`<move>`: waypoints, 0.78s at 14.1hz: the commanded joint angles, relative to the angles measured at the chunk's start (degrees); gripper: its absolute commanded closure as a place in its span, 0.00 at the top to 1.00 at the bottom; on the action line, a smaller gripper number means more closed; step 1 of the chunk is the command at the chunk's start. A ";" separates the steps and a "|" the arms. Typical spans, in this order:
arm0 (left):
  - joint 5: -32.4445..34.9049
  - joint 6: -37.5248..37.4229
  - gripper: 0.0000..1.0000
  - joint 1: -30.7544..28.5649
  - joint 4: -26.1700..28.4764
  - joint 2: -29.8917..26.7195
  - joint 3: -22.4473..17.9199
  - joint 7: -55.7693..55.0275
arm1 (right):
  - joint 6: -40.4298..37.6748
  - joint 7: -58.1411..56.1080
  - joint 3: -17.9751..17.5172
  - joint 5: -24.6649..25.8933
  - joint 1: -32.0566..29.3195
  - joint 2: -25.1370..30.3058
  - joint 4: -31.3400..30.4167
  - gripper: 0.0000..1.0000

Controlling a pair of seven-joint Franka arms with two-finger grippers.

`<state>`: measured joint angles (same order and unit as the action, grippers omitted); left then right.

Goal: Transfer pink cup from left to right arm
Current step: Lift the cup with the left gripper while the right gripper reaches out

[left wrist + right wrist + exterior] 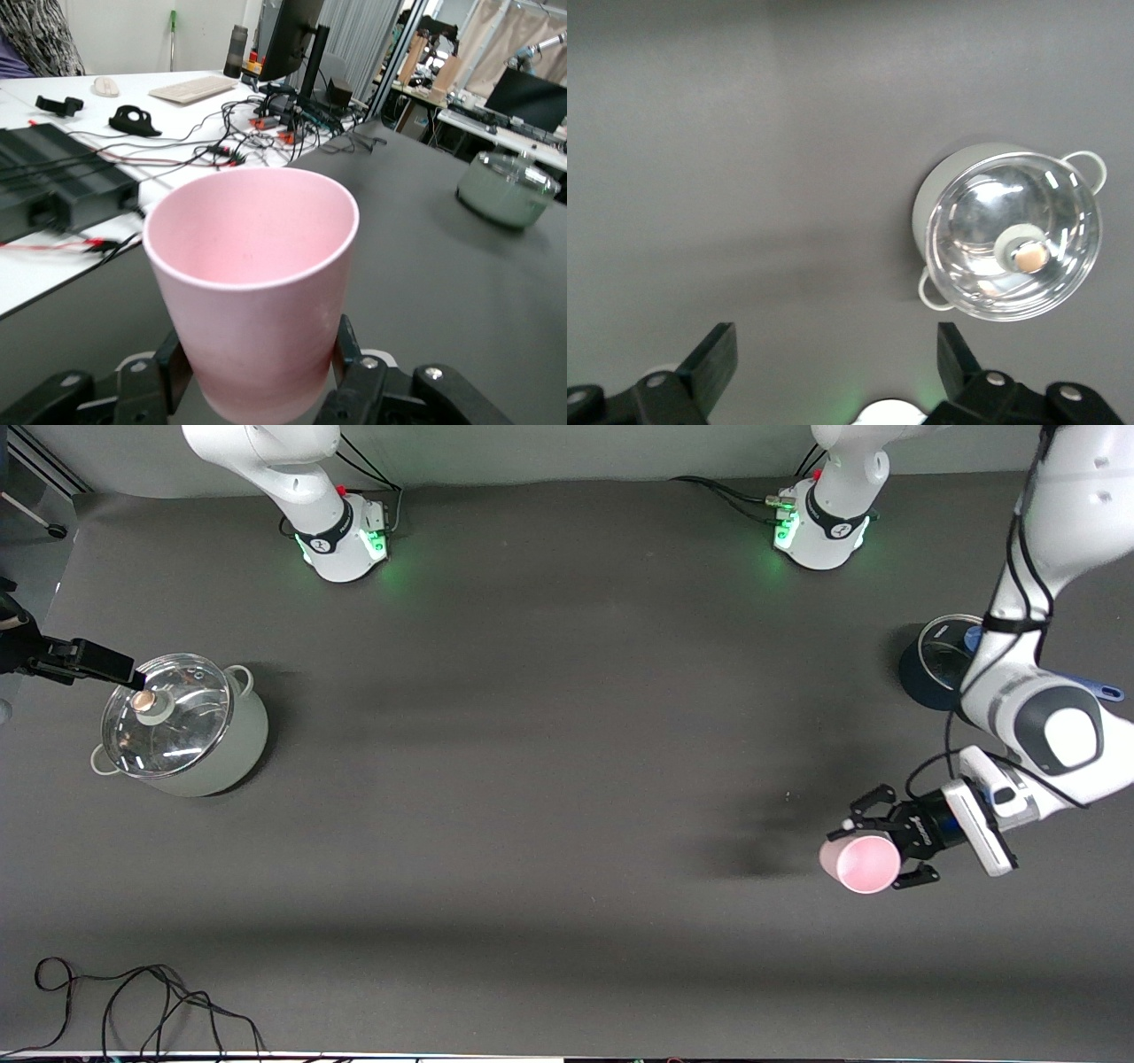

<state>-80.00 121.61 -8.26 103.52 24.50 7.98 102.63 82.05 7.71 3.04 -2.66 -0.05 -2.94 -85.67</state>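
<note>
My left gripper (873, 849) is shut on the pink cup (861, 863), its claw fingers (351, 352) pressing the lower wall from both sides. The cup (252, 266) is empty and hangs in the air over the table at the left arm's end, with its mouth open toward the front camera. My right gripper (835, 338) stands open with nothing between its fingers. It is high over bare table close to its own base. I cannot make it out for sure in the front view.
A pale pot with a glass lid (182, 726) sits at the right arm's end (1010, 235). A black bar (84, 660) reaches over that lid from the view's edge. A dark blue pot (935, 660) stands under the left arm. Loose cable (133, 1001) lies near the front edge.
</note>
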 commanded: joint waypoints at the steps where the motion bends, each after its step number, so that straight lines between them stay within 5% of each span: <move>1: -1.83 3.89 0.40 6.13 5.28 -8.49 -0.86 -7.87 | -0.75 11.13 -0.06 -3.31 3.38 0.13 1.11 1.00; 4: -2.70 5.92 0.37 10.89 7.48 -12.36 -0.60 -8.15 | 0.04 23.54 -0.14 -3.41 9.43 -0.22 1.38 1.00; 11: -6.14 25.76 0.39 28.81 7.84 -18.00 -0.60 -5.70 | 9.18 55.72 -0.14 -9.65 22.44 -1.88 4.09 1.00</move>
<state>-84.88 144.21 16.92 109.16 9.43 8.55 94.87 90.31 57.25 2.28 -10.28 19.99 -3.19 -84.79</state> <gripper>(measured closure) 0.344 0.000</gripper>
